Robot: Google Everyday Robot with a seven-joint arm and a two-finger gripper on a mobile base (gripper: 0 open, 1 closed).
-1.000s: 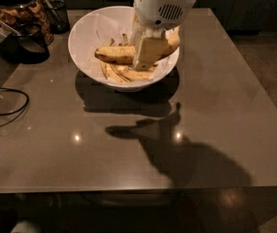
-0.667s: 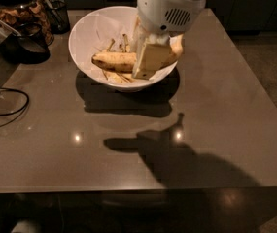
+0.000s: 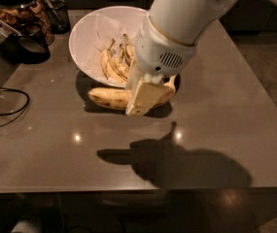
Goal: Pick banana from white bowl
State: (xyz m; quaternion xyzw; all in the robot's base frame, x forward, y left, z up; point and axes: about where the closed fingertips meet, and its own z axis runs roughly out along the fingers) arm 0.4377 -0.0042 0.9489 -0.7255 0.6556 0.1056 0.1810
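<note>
Left edge of the table (image 3: 235, 110): a black cable (image 3: 6, 97) lies looped on the surface, running off the edge.

Far left corner: a dark container (image 3: 28, 45) stands with a glass jar (image 3: 16, 8) of brown snacks behind it; a dark cup (image 3: 59, 14) holding utensils stands just beside the jar, towards the centre.

Centre of the far edge: the white bowl (image 3: 87, 38) sits on the table, lined with crinkled white paper (image 3: 116, 25); several smaller bananas (image 3: 114, 62) lie inside it, stems pointing up and away.

In front of the bowl's near rim: the banana (image 3: 108, 97) is outside the bowl, held roughly level with its length parallel to the near edge; it is yellow with brown speckling, and a dark shadow lies directly beneath it; it is clear of the tabletop.

Gripper (image 3: 143, 101): positioned at the right half of the banana, just in front of the bowl; its cream fingers (image 3: 145, 93) are clamped on the banana, one flat finger facing the viewer and covering part of the fruit.

Arm (image 3: 177, 28): white, descending from the far right corner and hiding the bowl's right side.

Near edge, centre to right: the arm's shadow (image 3: 181, 166) spreads across the surface.
</note>
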